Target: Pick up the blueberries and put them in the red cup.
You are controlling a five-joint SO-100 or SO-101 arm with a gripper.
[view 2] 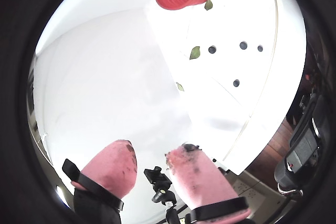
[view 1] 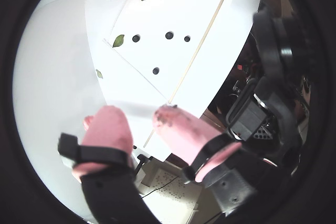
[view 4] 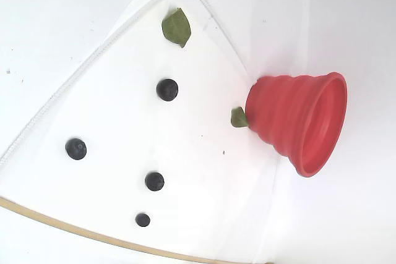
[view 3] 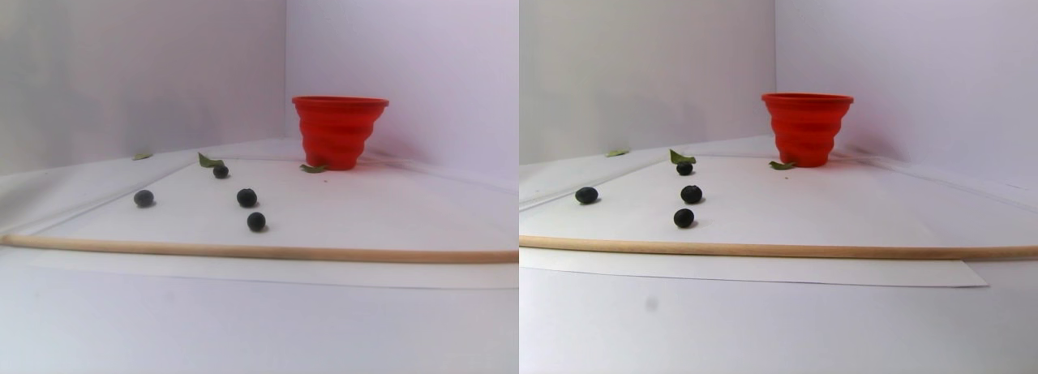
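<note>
While my tool hangs high above the tabletop, its two pink fingers stand apart with a clear gap between them, and they hold nothing. In both wrist views the fingertips are stained dark.

The four blueberries lie loose on a white sheet, all apart from each other. In the fixed view one is near the upper middle, one is far to the left, and two smaller ones lie lower, the lowest close to a thin wooden stick that runs along the sheet's edge. None of them touches the stick.

The red cup stands upright at the far end of the sheet, well apart from the berries. I can see inside the cup in some views. One green leaf lies against its base, and another leaf lies just beside the uppermost berry.
</note>
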